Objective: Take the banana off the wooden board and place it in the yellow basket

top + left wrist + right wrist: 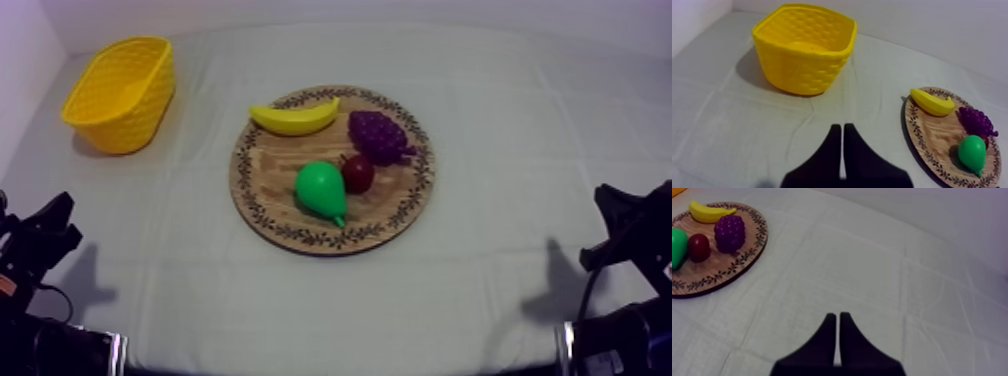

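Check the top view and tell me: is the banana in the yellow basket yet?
No, the banana lies on the wooden board, apart from the yellow basket.

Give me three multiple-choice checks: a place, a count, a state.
1. The curved yellow toy banana lies: A on the round patterned wooden board; B on bare cloth; C off the table.
2. Toy fruits on the board: A two; B three; C four.
3. The left gripper is: A open; B shut on nothing; C shut on the banana.
Answers: 1 A, it rests by the board's far rim. 2 C, banana, green pear, purple grapes, small red fruit. 3 B, its black fingers lie together as a wedge.
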